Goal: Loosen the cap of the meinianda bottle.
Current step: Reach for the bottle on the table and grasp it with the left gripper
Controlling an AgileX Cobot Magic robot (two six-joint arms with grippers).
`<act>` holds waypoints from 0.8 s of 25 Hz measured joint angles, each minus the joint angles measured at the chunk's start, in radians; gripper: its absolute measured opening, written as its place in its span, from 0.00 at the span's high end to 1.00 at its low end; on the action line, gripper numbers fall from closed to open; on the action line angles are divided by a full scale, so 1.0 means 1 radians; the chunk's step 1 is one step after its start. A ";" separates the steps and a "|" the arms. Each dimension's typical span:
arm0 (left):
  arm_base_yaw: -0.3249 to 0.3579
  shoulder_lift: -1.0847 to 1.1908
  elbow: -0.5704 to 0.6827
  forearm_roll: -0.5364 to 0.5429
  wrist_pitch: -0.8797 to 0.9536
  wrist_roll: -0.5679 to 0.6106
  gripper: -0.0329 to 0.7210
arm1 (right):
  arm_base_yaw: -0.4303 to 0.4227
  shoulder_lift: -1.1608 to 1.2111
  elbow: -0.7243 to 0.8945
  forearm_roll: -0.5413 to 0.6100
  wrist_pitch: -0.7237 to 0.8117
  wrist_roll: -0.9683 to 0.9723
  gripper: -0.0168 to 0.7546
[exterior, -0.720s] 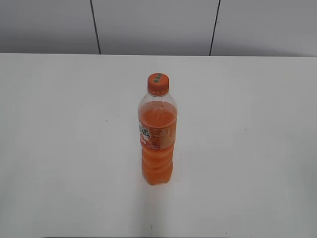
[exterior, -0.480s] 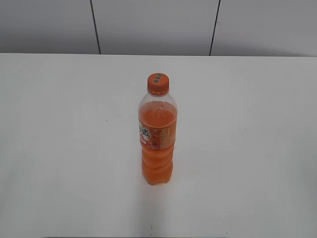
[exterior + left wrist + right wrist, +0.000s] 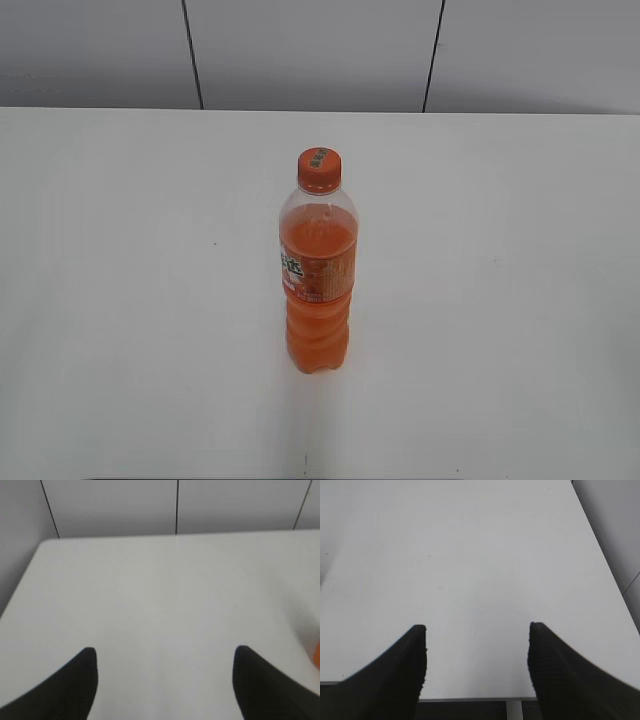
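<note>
Only my left gripper moved; capped meinianda bottle [image 3: 318, 275] holds orange drink.

The white counter [image 3: 120, 300] runs back to a grey panelled wall and carries one thing, the bottle [image 3: 318, 290], standing upright near its middle with orange drink inside, an orange label round its body and the orange cap [image 3: 319, 169] screwed on top.

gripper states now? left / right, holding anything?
Left gripper: open, holding nothing, only bare table between its fingers.
Right gripper: open, holding nothing.
</note>
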 joint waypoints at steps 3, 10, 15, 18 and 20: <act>0.000 0.023 -0.002 0.011 -0.128 0.000 0.28 | 0.000 0.000 0.000 0.000 0.000 0.000 0.36; 0.000 0.260 -0.002 0.027 -0.339 0.000 0.28 | 0.000 0.000 0.000 0.007 0.000 0.000 0.36; 0.000 0.525 -0.002 0.025 -0.581 0.000 0.28 | 0.000 0.000 0.000 0.007 0.000 0.000 0.36; 0.000 0.680 0.015 -0.034 -0.813 0.000 0.28 | 0.000 0.000 0.000 0.007 0.000 0.001 0.36; 0.000 0.762 0.043 -0.058 -0.960 0.000 0.28 | 0.000 0.000 0.000 0.007 0.000 0.001 0.36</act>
